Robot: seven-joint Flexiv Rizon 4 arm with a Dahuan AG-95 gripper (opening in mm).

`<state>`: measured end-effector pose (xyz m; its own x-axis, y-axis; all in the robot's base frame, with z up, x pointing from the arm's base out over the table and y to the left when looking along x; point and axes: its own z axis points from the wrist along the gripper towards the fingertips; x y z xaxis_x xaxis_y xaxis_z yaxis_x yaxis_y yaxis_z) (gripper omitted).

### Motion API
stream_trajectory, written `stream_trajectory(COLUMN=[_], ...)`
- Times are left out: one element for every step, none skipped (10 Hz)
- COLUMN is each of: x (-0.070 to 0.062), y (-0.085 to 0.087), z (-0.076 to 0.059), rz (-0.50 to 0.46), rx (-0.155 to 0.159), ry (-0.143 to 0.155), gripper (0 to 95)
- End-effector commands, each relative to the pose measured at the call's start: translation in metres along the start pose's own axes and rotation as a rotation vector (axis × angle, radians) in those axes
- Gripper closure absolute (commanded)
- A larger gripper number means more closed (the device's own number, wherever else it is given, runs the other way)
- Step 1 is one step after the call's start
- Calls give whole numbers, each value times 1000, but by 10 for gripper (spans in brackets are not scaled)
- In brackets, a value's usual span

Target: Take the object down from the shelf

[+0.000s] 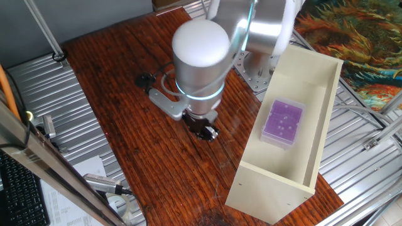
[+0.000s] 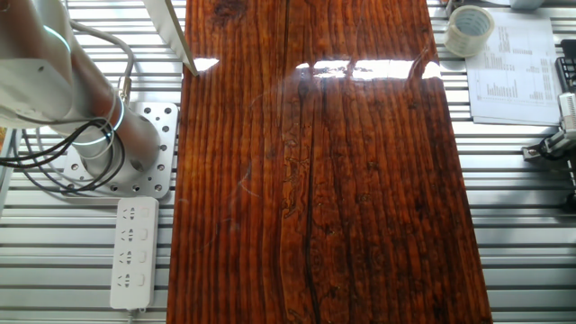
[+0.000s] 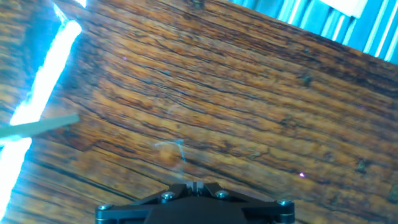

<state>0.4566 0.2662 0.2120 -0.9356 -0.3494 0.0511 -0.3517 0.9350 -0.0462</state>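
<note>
The purple box (image 1: 283, 122) lies flat with pale dots up on the inner panel of the cream shelf (image 1: 276, 188), which stands at the right edge of the wooden table (image 1: 125, 94). My gripper (image 1: 207, 133) hangs over the table's middle, left of the shelf and well apart from the box. In the hand view the gripper (image 3: 194, 185) looks down at bare wood, its jaws together with nothing between them. The shelf and the box do not show in the hand view or in the other fixed view.
The arm's base plate (image 2: 144, 148) and a white power strip (image 2: 132, 252) sit left of the table. A tape roll (image 2: 469, 30) and a printed sheet (image 2: 513, 67) lie at the far right. A keyboard (image 1: 22, 194) and tools (image 1: 100, 183) lie at the left.
</note>
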Motion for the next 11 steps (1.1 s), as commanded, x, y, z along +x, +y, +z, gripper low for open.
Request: stream_trajectory(x=[-3,-3,-3,-3,-3,-3,-3,-3,-4,-5,-6], y=[8,9,9,9,9,9,9,9,9,11,14], z=[-1,-1,-1,-1,-1,-1,-1,-1,-2,-3,-4], rz=[18,13,1,-29,-37,-52,-67,-70,-73,-73,-70], rx=[2,9,20,23,17,7,-7,-8,-8,-9,-9], ry=[4,6,10,11,4,-8,-16,-16,-14,-14,-14], gripper=[950,950,950,950,950,950,950,950,950,950,950])
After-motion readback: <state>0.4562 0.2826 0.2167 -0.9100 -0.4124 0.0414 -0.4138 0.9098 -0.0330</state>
